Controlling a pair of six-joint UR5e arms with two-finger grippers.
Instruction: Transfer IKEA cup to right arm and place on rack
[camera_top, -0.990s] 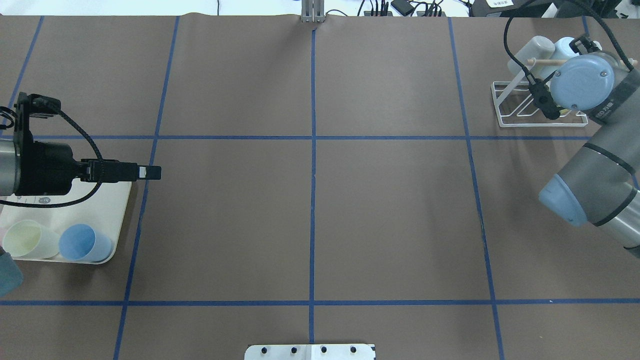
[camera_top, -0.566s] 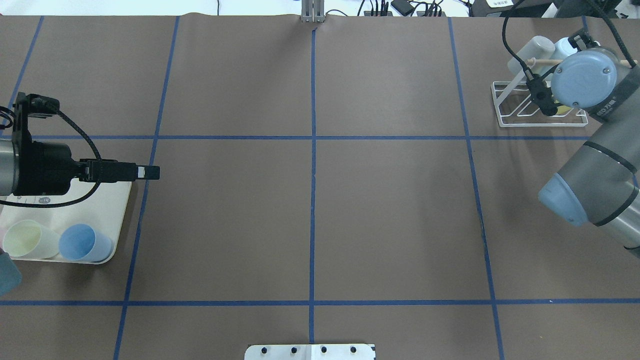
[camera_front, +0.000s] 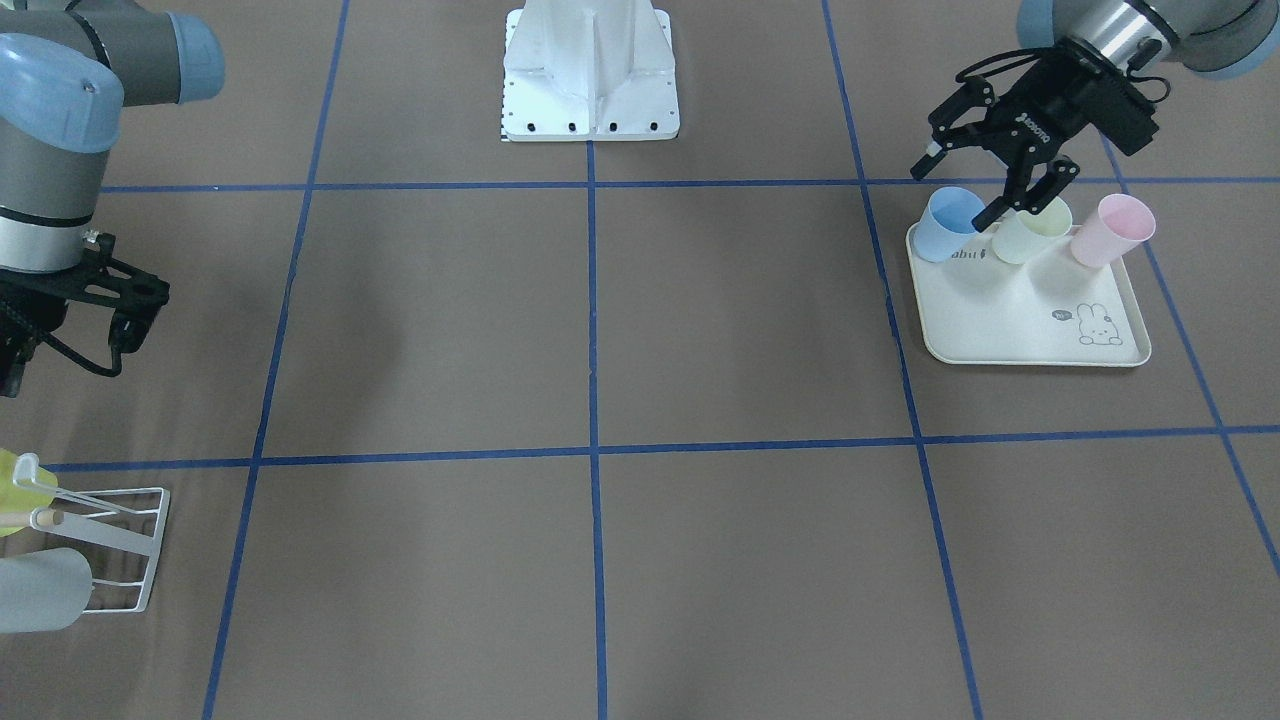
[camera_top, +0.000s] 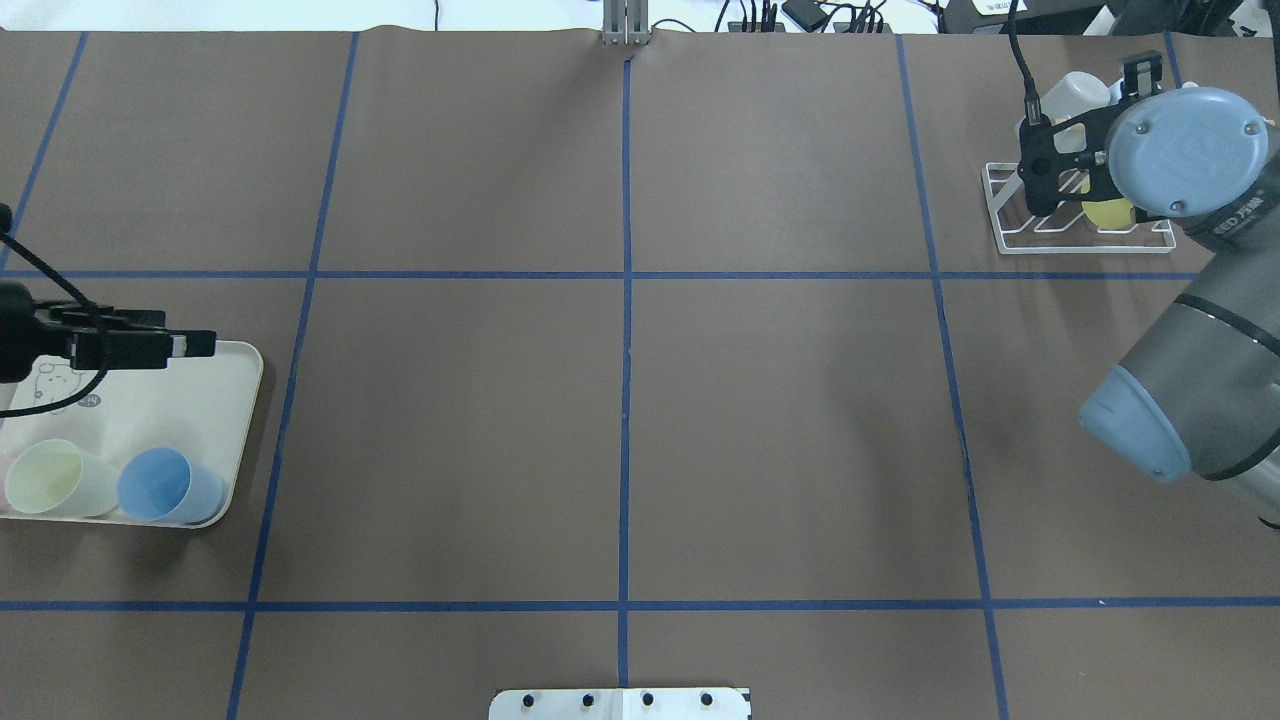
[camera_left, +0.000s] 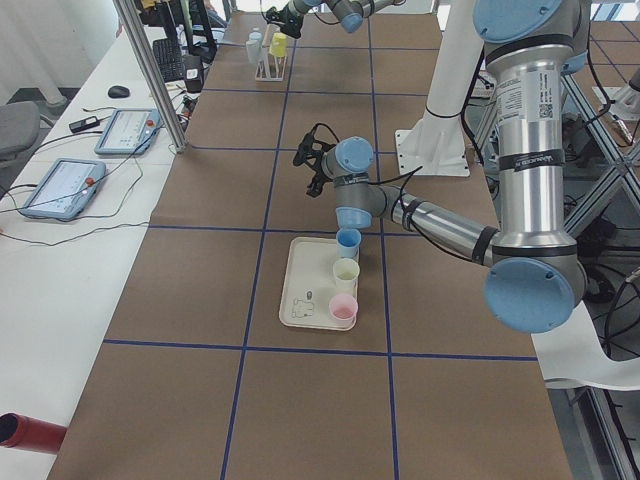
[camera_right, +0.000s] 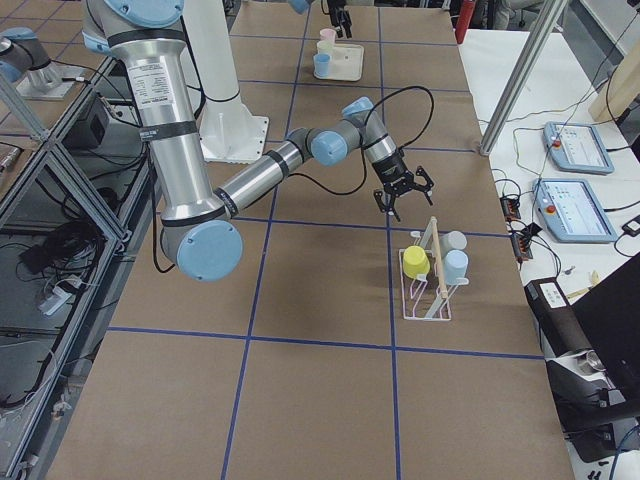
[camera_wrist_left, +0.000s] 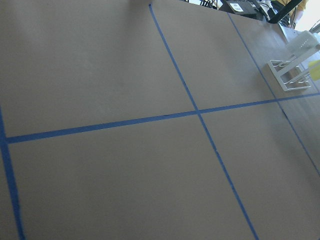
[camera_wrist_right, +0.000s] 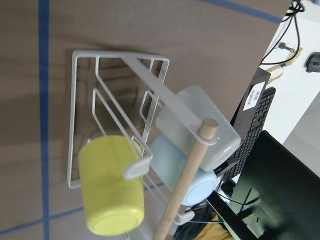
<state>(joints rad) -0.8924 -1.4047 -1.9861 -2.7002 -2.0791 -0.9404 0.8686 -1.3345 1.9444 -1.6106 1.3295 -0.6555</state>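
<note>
Plastic blue cup looks light, stiff, slick; pinch its rim wall. Both spread wide, empty: left fingers, right fingers.

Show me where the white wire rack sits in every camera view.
Front-facing: rack bottom left corner.
Overhead: top right, partly behind the right arm.
Exterior left: far end, top.
Exterior right: right of centre.
Left wrist: upper right edge.
Right wrist: fills the frame.
Shared landmark: the yellow cup hung on it.
</note>
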